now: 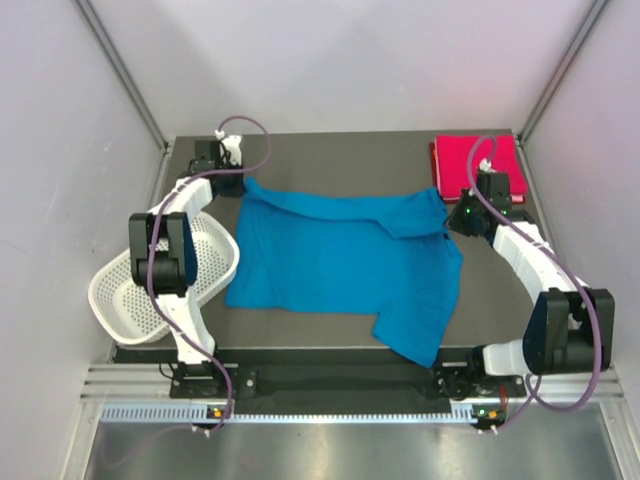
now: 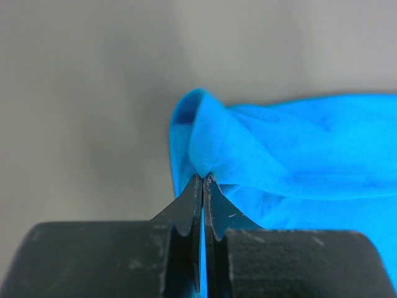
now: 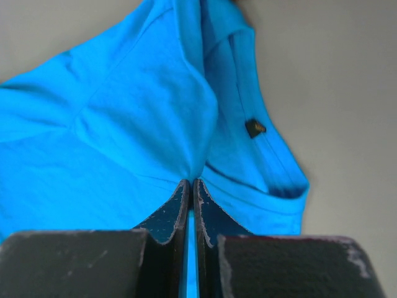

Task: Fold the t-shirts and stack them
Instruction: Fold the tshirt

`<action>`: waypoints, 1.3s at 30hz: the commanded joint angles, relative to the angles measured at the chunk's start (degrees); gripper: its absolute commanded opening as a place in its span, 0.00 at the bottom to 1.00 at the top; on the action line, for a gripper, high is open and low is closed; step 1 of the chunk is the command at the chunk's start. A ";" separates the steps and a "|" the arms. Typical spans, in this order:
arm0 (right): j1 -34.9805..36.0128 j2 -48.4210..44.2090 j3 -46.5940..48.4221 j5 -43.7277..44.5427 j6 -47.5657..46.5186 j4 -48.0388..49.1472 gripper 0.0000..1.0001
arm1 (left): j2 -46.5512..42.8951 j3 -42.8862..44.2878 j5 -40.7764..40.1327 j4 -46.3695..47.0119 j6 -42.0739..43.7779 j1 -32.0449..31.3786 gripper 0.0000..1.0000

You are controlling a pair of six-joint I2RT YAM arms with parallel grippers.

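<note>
Two pinches carry everything here. The left tool [image 2: 203, 177] is clamped on a small peak of the blue t-shirt [image 1: 340, 255] at its far-left corner, and the right tool [image 3: 190, 181] is clamped on a similar peak at the far-right shoulder, just beside the collar. Each bite looks thin, with only a ridge of cloth between the closed jaws, so a quick lift or pull could let one side slip out and drop the fold crooked.

The shirt lies spread across the middle of the worktop [image 1: 340, 160], with one flap reaching to the near edge right of centre. If dragged, that flap may slide over the edge or bunch up under the body. Uneven travel of the two arms would skew the crease.

The pink-red t-shirt [image 1: 475, 160] sits folded in the far-right corner, close behind the right tool, where a careless swing could rumple it. The basket [image 1: 120, 300] overhangs the left edge beside the left arm, where an elbow might knock it.
</note>
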 commanded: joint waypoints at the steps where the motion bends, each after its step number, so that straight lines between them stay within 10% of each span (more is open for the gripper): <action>1: -0.50 -4.51 -1.55 -0.30 0.85 1.17 0.00 | -3.42 -1.96 -3.59 -0.61 3.41 -2.41 0.00; 33: -0.42 -12.08 -14.13 -2.32 6.39 2.39 0.00 | -6.58 -2.84 -14.50 -13.44 0.61 -3.56 0.00; 39: -0.50 -12.16 -14.31 -2.85 5.25 1.78 0.00 | -8.69 -3.19 -16.53 -14.58 -2.56 -3.48 0.25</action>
